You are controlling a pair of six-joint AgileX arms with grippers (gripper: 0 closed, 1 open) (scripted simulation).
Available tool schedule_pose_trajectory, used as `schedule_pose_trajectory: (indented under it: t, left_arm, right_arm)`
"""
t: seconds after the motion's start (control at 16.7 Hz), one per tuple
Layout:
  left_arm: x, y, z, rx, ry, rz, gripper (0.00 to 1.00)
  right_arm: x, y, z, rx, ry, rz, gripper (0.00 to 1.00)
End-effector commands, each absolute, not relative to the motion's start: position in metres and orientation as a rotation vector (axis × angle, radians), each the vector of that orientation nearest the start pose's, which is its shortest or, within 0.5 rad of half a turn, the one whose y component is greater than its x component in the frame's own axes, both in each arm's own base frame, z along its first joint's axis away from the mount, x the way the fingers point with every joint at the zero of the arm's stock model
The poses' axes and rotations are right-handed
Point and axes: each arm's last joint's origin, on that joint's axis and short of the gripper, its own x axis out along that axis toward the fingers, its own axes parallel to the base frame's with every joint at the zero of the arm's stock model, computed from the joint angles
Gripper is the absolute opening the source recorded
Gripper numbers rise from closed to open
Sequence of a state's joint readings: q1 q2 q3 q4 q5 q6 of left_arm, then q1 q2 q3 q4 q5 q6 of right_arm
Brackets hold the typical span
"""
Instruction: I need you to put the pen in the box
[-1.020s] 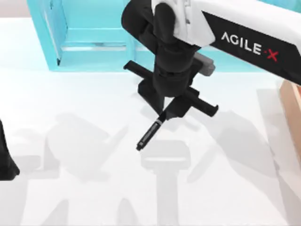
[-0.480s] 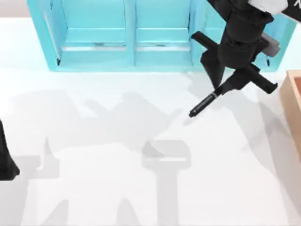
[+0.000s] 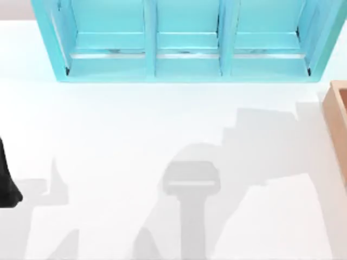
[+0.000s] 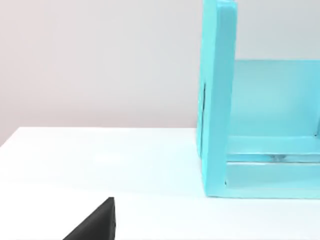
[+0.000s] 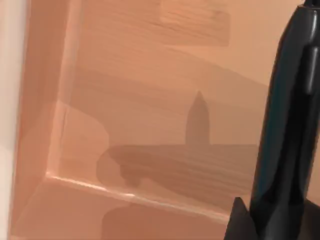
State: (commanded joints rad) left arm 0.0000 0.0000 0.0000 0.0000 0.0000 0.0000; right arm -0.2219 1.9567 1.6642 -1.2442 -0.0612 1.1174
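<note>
One slim glossy black pen (image 5: 287, 130) above the tan box's (image 5: 150, 100) wood-grained inside, right pincer's grip unclear.

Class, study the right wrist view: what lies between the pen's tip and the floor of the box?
Nothing lies there. In the right wrist view the pen hangs over the box, whose bare wooden floor carries only the pen's shadow.

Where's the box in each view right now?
Top view: box at the right edge, partly cut off.
Right wrist view: its brown inside and one inner corner, beneath the held pen.
Left wrist view: faces the shelf end instead.
Shared landmark: the teal shelf, in the top and left wrist views.
</note>
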Motion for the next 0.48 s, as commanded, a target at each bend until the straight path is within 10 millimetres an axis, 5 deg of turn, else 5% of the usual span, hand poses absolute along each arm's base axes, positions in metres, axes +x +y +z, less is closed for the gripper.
schedule_pose_trajectory:
  t: [0.24, 0.48]
  left_arm:
    - [0.106, -0.001, 0.160, 0.000, 0.000, 0.000, 1.00]
    - [0.106, -0.001, 0.160, 0.000, 0.000, 0.000, 1.00]
  right_arm:
    - [0.321, -0.157, 0.237, 1.244, 1.217, -1.088, 0.00]
    - [0.297, -0.179, 0.239, 1.297, 1.180, -1.119, 0.00]
